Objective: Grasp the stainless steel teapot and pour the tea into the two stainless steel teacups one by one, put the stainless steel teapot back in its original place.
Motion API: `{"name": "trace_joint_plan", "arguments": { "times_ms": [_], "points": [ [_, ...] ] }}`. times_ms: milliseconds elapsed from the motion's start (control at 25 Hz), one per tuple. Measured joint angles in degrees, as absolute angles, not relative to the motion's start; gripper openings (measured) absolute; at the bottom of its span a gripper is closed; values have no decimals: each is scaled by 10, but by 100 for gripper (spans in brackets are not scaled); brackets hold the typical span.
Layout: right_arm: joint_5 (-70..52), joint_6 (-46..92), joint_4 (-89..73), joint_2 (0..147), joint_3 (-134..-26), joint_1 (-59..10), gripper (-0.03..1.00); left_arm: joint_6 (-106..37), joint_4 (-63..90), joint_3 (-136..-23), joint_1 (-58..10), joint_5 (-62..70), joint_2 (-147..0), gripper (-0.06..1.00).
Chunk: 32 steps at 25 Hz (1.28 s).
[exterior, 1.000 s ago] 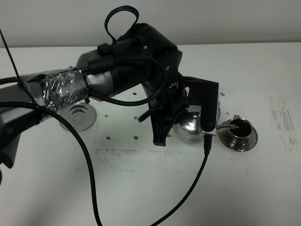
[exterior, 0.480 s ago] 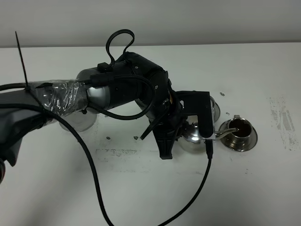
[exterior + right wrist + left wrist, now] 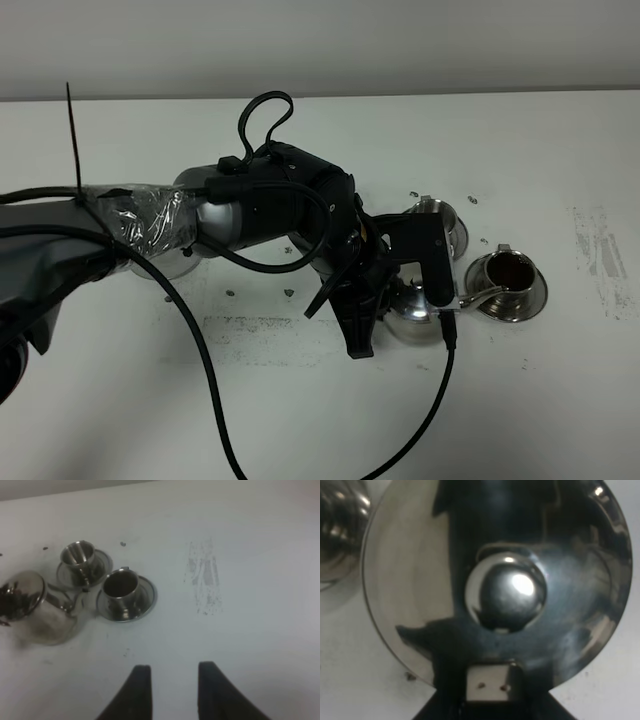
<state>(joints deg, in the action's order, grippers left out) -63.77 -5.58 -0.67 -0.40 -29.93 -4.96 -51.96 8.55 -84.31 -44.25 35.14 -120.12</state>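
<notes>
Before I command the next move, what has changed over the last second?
The left arm lowered the stainless steel teapot toward the table. That drew its spout back from over the tea-filled teacup to its rim and uncovered the far teacup. The jaws kept hold. Both teacups stayed put.

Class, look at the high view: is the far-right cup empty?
No: the far-right cup, just right of the teapot, shows brown liquid inside.
</notes>
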Motion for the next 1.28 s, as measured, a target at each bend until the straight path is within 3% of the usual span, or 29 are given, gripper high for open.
{"name": "trace_joint_plan", "arguments": {
  "times_ms": [200, 600, 1280],
  "points": [
    [-638, -56, -7, -4, -299, -50, 22, -513, 62, -853, -441, 370, -1169, 19],
    [-638, -56, -7, -4, -299, -50, 22, -494, -109, -1016, -408, 476, -1175, 19],
    [-638, -56, -7, -4, -299, -50, 22, -686, -178, -1256, -380, 635, -1338, 19]
  ]
}}
